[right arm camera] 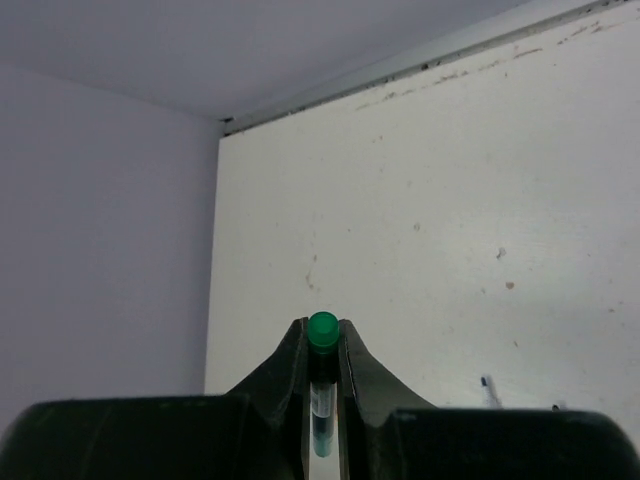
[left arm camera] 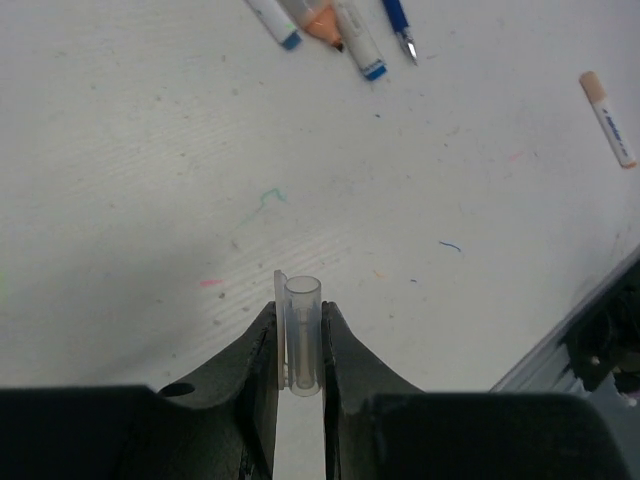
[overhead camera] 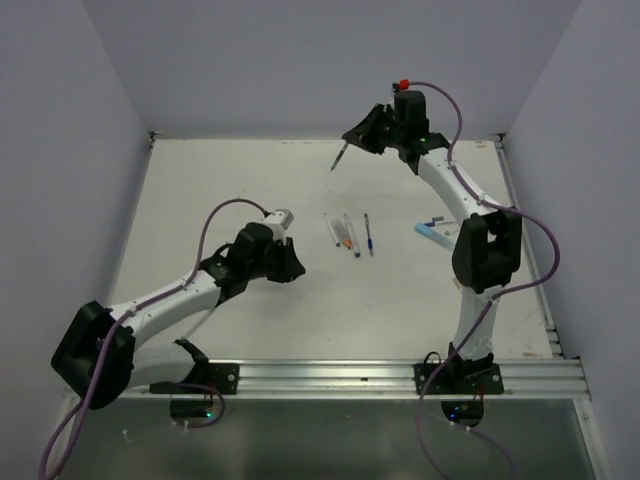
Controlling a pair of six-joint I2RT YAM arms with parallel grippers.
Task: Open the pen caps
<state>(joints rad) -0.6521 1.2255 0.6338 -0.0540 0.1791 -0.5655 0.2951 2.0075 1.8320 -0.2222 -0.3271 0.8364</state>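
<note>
L gripper (left arm camera: 300, 313) pinching clear pen cap (left arm camera: 303, 340) above bench (left arm camera: 150, 150). R gripper (right arm camera: 322, 328) clamped on green-ended pen (right arm camera: 322, 334), raised nr far edge. Risk: slick cap may squirt out. Other pens (left arm camera: 360, 45) lie bunched, so a pick may knock neighbours.

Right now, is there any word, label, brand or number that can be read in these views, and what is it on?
No text here is legible.
pen with the peach end: dark print along its white barrel, too small and blurred to read.
clear cap and green-ended pen, each clamped between fingers: no lettering visible.
pens lying side by side: no print can be made out in any view.
</note>
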